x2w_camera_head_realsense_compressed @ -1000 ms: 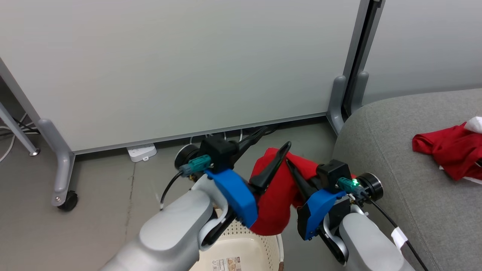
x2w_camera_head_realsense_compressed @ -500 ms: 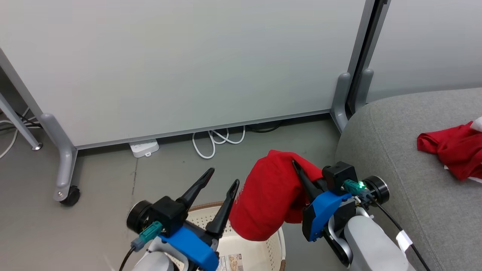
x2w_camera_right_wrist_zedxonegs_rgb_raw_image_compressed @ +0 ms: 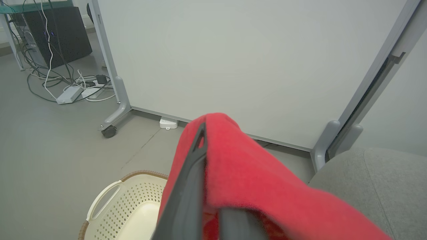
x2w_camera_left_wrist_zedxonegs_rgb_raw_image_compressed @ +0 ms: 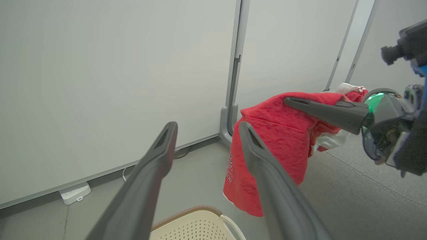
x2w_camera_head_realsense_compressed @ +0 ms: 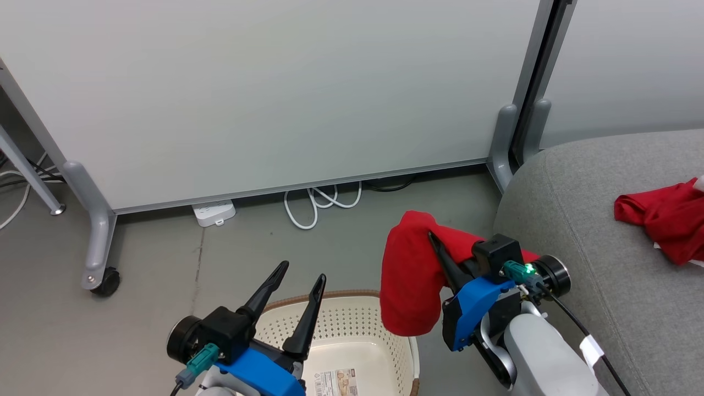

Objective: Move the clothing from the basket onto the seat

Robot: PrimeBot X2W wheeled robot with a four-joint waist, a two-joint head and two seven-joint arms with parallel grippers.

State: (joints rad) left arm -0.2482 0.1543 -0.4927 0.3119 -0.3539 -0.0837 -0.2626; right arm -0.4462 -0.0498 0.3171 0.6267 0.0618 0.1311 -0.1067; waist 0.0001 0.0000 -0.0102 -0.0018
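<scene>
My right fingers [x2w_camera_head_realsense_compressed: 444,258] are shut on a red garment [x2w_camera_head_realsense_compressed: 410,280] hanging above the basket [x2w_camera_head_realsense_compressed: 352,322]'s right rim, toward the seat [x2w_camera_head_realsense_compressed: 561,220]; my left fingers [x2w_camera_head_realsense_compressed: 308,314] stand spread and empty above its left rim. The head view gives a second garment [x2w_camera_head_realsense_compressed: 660,220] lying on the seat, well right of the basket, where the left wrist view gives lettering [x2w_camera_left_wrist_zedxonegs_rgb_raw_image_compressed: 229,170] down the hanging garment's edge, too small to read. The basket's near part is cut off, and cloth hides one right finger.

Head camera looking down, wrist cameras low, all sharing basket [x2w_camera_head_realsense_compressed: 352,324]
</scene>
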